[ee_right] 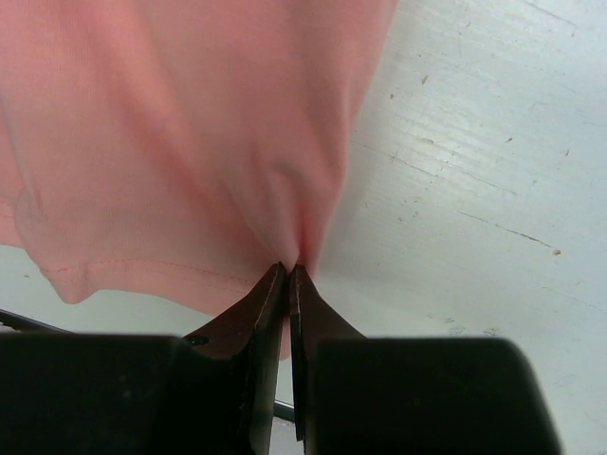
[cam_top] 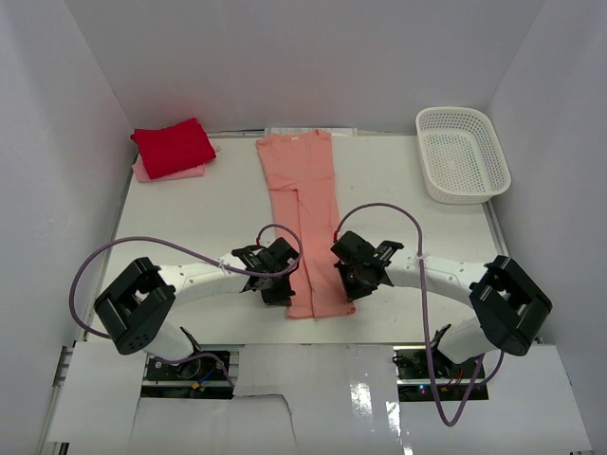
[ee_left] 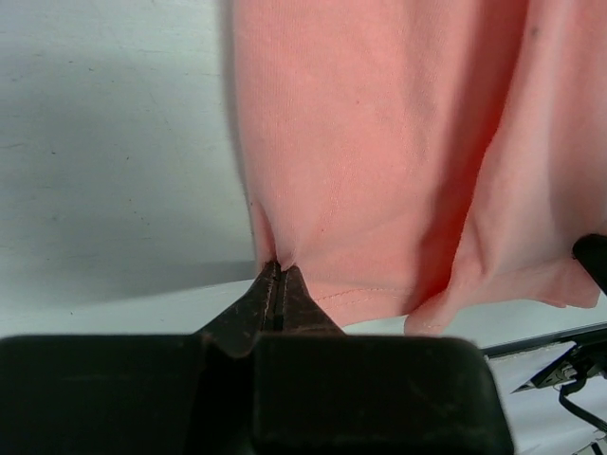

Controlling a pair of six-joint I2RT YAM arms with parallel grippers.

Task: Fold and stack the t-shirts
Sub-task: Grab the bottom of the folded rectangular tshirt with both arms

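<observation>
White table [cam_top: 209,223] inside plain white walls: we find the salmon-pink shirt [cam_top: 302,204] lying as a long narrow strip down the middle, its collar end at the far edge and its hem near the arm bases. We note the left gripper [ee_left: 277,277] with its fingers pressed together on the strip's left edge close to the hem, the cloth puckering at the tips. We note the right gripper [ee_right: 290,273] clamped likewise on the right edge near the hem. At the far left corner the red shirt [cam_top: 173,147] lies folded on top of the pale pink shirt [cam_top: 156,172]. We record a white basket [cam_top: 460,152] at the far right, well apart from the shirts
</observation>
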